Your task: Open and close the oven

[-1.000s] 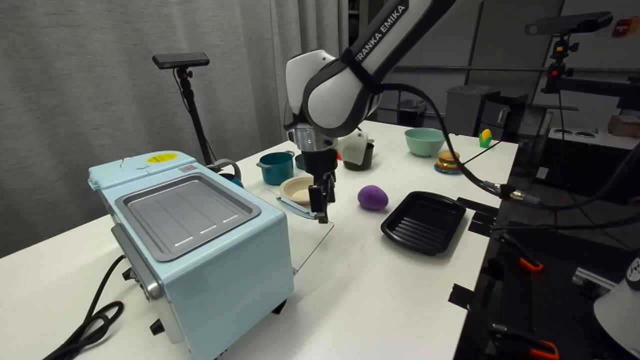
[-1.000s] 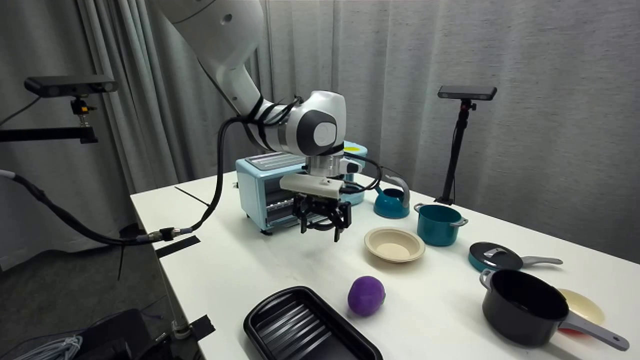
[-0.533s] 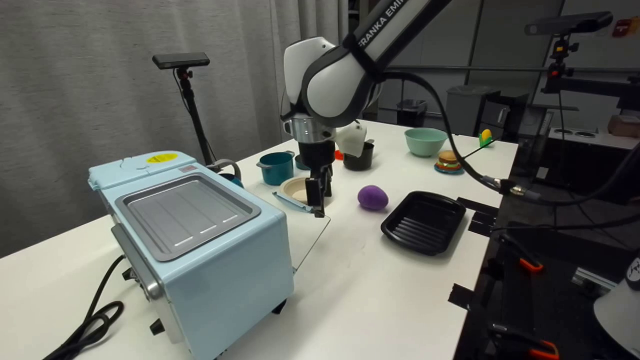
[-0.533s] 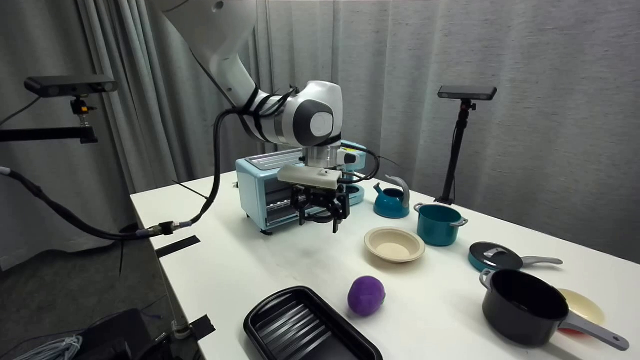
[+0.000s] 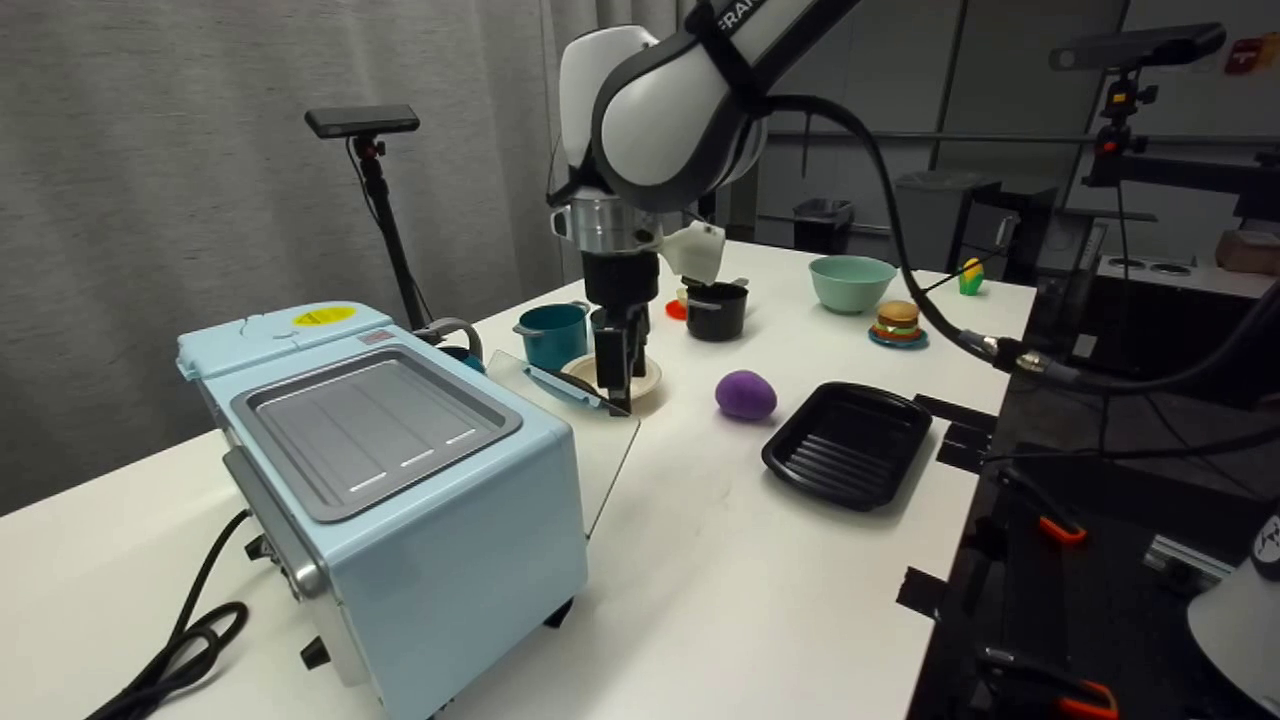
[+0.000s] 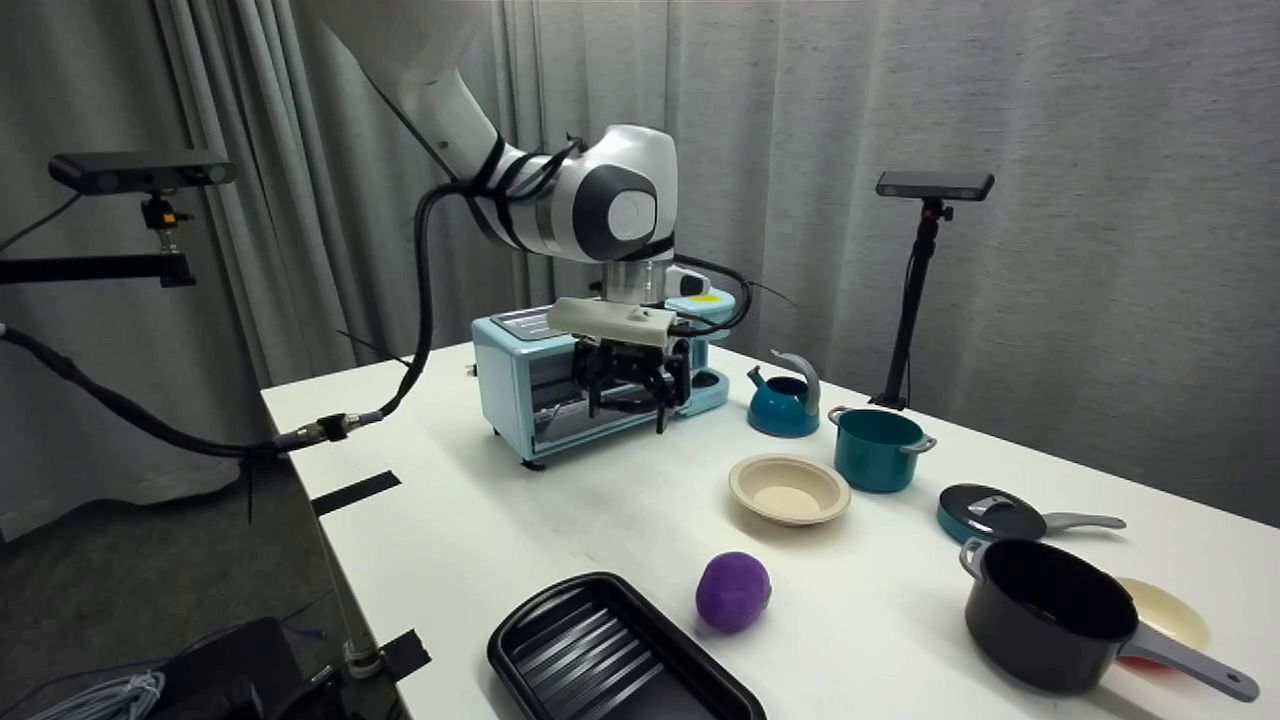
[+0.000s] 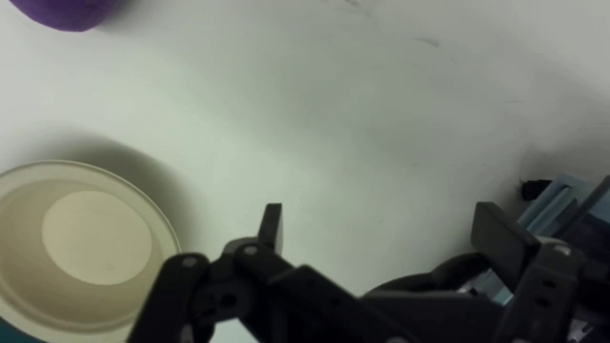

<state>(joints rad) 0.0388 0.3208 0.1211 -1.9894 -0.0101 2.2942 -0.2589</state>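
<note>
In an exterior view, pale-blue oven (image 5: pixel 440 560) is filling lower left; its glass door (image 5: pixel 597 442) is slanting outward, part-open, at centre, gripper (image 5: pixel 628 390) hanging just beside the door's handle (image 5: pixel 563 386), contact uncertain. In an exterior view, oven is standing mid-frame, partly behind the gripper, beige bowl (image 6: pixel 790 490) sitting apart, right of centre. Wrist view: fingers (image 7: pixel 500 238) are standing wide apart, grasping nothing visible; oven's edge showing lower right. Step is probably closing: best pushing mid-handle from outside, following the door's arc up, easing off at seating.
</note>
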